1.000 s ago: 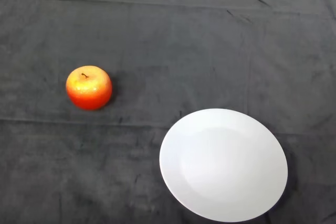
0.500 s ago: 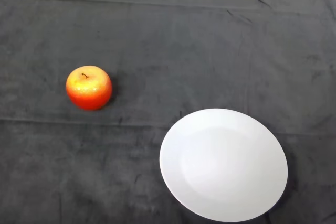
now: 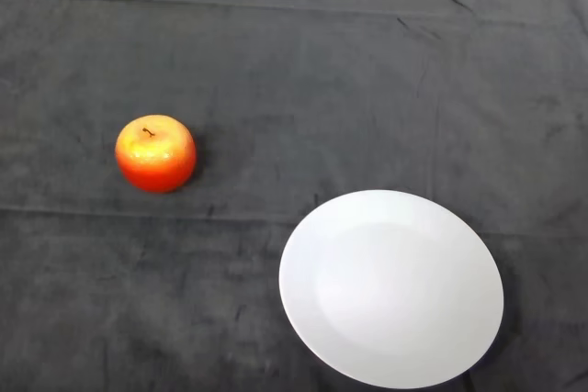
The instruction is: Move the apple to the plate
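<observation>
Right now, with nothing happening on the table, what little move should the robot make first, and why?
Probably it should bring its left hand in from the lower left toward the apple. The apple sits upright on the dark cloth, well apart from the white plate, which holds nothing, and no hand is in the picture, so the apple has not yet been picked up.

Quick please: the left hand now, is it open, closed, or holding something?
Left hand: not in view, so its state cannot be told. The apple lies on the dark cloth, apart from the plate.
</observation>
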### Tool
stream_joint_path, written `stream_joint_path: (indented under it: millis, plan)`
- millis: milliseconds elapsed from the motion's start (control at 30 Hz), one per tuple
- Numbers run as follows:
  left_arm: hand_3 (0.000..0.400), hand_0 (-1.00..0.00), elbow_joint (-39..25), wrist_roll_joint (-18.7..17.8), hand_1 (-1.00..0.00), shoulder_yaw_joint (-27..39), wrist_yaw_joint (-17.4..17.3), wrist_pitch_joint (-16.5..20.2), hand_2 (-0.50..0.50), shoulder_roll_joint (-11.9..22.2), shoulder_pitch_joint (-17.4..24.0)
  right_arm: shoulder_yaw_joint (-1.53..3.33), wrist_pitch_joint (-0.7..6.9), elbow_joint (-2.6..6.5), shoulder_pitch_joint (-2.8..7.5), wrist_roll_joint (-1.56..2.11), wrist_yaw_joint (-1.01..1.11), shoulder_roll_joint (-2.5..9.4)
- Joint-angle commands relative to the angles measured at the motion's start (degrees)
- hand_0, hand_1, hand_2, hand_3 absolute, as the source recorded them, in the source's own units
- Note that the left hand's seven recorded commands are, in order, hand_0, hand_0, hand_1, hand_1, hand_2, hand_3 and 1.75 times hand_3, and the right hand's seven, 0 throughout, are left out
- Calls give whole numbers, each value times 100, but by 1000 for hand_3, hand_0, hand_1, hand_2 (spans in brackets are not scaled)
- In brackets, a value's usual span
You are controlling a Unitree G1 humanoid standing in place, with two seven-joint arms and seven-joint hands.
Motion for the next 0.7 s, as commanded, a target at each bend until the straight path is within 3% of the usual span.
stream_joint_path:
  millis: [33,700]
  plan:
    - [0,0,-326,200,0,-30,4,-50,0,203,-205,-48,5,122,162,41,-1,-27]
    - [0,0,-429,686,0,-549,-421,-476,0,-80,-578,-49,9,113,167,43,1,-27]
